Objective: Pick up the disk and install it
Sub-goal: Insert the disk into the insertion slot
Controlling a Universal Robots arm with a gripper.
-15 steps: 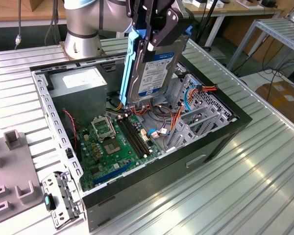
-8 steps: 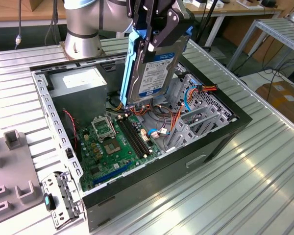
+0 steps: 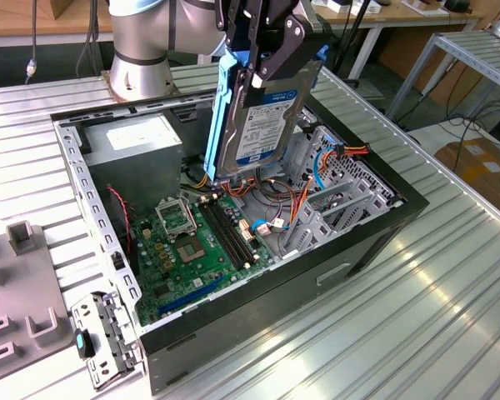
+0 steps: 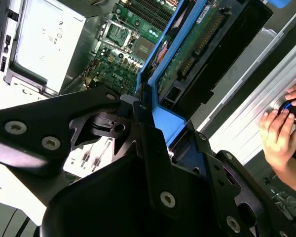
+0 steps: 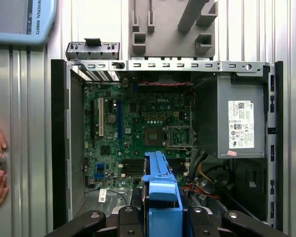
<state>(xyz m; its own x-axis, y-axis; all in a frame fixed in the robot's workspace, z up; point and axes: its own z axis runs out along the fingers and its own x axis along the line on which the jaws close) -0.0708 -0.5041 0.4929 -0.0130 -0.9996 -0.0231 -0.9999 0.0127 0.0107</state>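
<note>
While the end effector (image 3: 271,58) pinches the hard drive (image 3: 260,125) upright by its upper end, it hangs over the open computer case (image 3: 350,250), seemingly clear of the motherboard (image 3: 183,250).

disk (image 3: 262,125) over motherboard (image 3: 192,250) | motherboard in case (image 3: 258,308) | power supply (image 3: 137,142) in case corner | case on table (image 3: 433,317)

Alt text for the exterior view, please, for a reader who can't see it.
The gripper holds the disk upright by its top edge above an open computer case, over the motherboard. The case lies on a ribbed metal table.
</note>
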